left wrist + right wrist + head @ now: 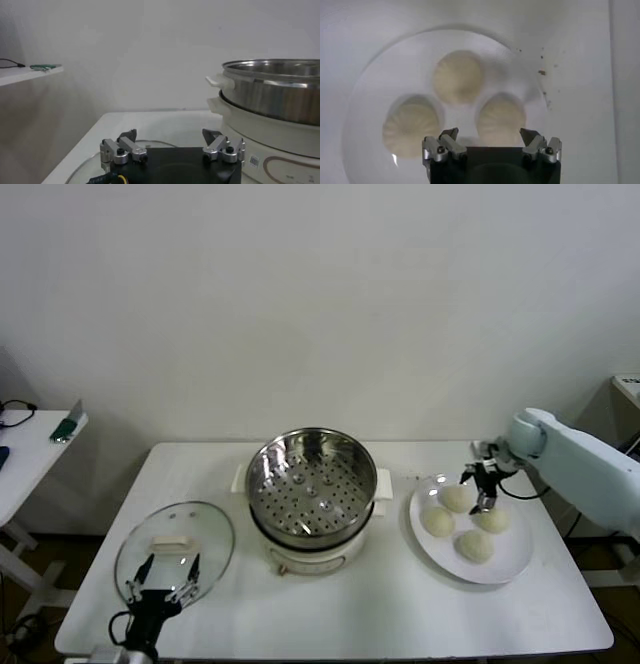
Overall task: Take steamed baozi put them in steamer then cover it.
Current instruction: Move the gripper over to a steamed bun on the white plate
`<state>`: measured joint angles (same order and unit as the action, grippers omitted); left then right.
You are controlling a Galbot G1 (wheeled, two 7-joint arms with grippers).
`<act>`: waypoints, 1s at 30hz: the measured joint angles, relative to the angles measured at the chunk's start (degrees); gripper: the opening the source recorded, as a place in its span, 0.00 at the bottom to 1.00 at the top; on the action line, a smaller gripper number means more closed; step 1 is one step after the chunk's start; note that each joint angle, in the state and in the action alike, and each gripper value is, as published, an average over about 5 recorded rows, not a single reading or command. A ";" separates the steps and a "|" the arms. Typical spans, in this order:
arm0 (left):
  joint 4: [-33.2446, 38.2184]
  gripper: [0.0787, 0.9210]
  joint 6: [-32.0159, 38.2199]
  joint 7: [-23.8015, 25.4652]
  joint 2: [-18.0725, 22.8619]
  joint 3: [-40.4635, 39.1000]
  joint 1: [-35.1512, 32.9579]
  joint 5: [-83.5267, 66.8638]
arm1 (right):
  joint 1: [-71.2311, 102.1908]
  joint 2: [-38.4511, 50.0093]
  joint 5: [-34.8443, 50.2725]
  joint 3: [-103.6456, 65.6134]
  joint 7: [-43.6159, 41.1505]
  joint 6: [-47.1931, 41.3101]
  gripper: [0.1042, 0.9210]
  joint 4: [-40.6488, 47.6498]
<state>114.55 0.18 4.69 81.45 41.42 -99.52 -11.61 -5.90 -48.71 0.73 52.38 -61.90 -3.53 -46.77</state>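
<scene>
The right gripper [483, 487] hovered wide open over four off-white round baozi [457, 498] on the white plate [510, 561], at three o'clock from the steel steamer [311, 481]. Tightly packed buns risked a pinched neighbour.

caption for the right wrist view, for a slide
Open right gripper hovers over three baozi on the plate.

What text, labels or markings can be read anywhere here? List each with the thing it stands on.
No text can be read in any view.
The steamer has a small square sticker and printed control outlines on its white base, too small and blurred to read.
The plate, lid and buns carry no markings.
</scene>
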 measured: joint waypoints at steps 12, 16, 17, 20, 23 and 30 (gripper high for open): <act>-0.32 0.88 0.11 -0.13 -0.28 0.06 -0.25 -0.15 | 0.60 -3.45 -1.74 -0.70 0.44 0.94 0.88 5.07; -0.45 0.88 0.13 -0.19 -0.32 0.01 -0.22 -0.17 | 0.60 -4.29 -2.13 -0.87 0.42 1.15 0.87 6.54; -0.46 0.88 0.13 -0.20 -0.31 -0.02 -0.21 -0.17 | 0.60 -4.44 -2.19 -0.85 0.39 1.17 0.86 6.78; -0.47 0.88 0.13 -0.21 -0.31 -0.07 -0.20 -0.17 | 0.64 -4.80 -2.34 -0.78 0.30 1.26 0.82 7.35; -0.49 0.88 0.12 -0.24 -0.30 -0.09 -0.21 -0.17 | 0.81 -5.20 -2.48 -0.86 0.39 1.44 0.80 7.97; -0.60 0.88 0.07 -0.26 -0.29 -0.15 -0.11 -0.17 | 1.32 -6.25 -2.76 -1.04 0.47 1.85 0.78 8.85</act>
<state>113.95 0.26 4.43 81.16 41.27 -99.62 -11.78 -4.59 -54.96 -2.03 51.33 -61.43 -1.68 -37.92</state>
